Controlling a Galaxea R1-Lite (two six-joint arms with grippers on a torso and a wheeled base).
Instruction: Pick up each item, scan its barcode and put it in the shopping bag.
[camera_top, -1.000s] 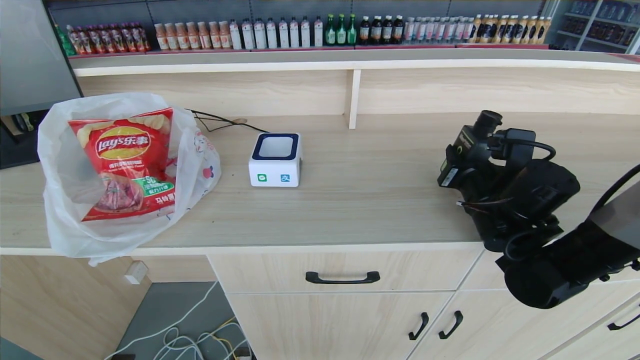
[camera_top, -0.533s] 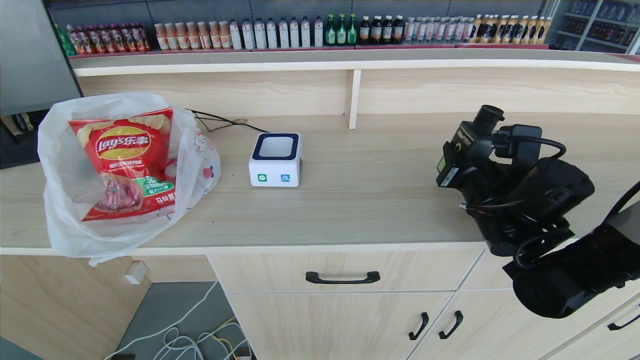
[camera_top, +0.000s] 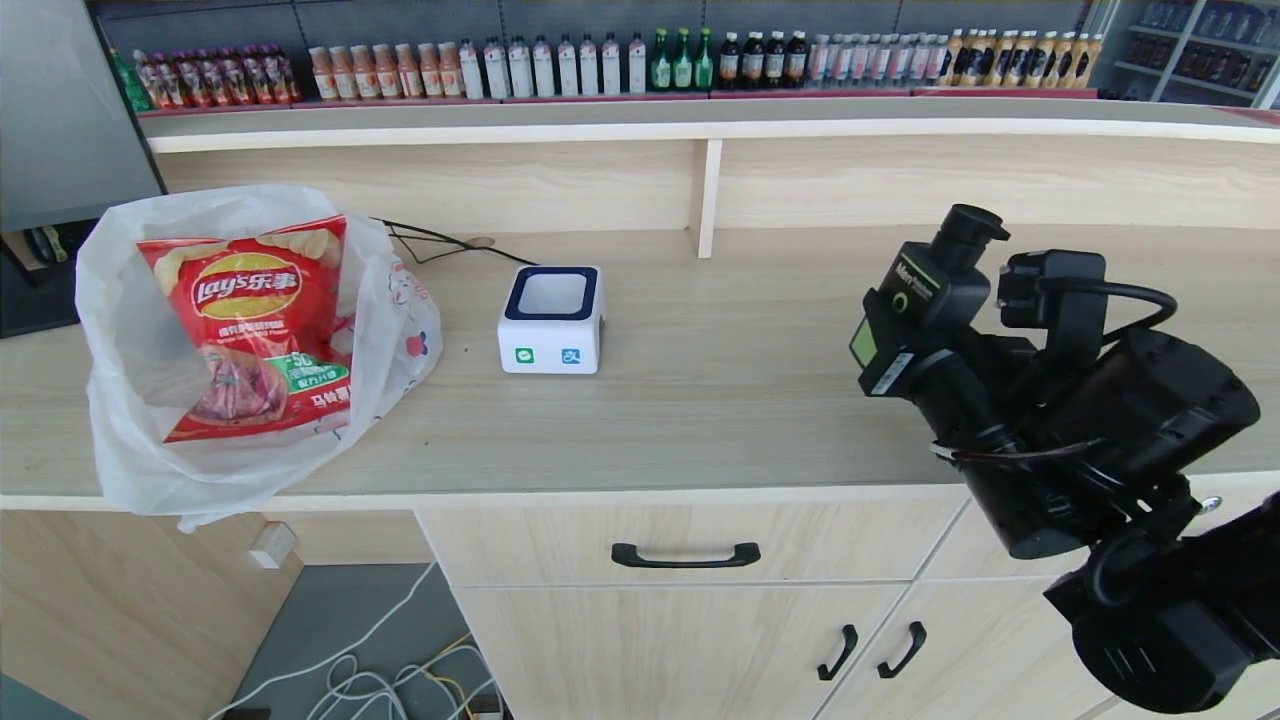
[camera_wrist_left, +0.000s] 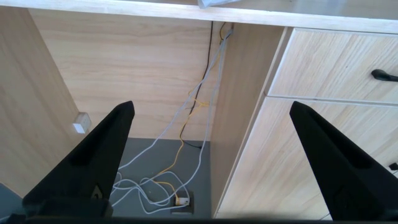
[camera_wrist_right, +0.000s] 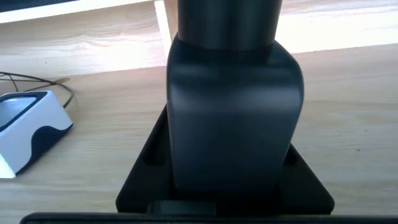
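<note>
R gripper (camera_top: 965, 410) clamped on bottle (camera_top: 905, 315), axis tilted up/away. Scanner (camera_top: 551, 318) lay well left of it, bag (camera_top: 120, 300) beyond. L gripper (camera_wrist_left: 208, 106) spread.

Checkout lot: dark bottle (camera_top: 925, 300), red chip bag (camera_top: 255, 325), white shopping bag (camera_top: 120, 400), white scanner (camera_top: 552, 318).
Bottle held aloft, tilted, cap uppermost, well right of scanner; chip bag upright inside open, slumped shopping bag, left of scanner.

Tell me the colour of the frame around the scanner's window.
Dark blue frame on the white scanner; head view shows it best.
</note>
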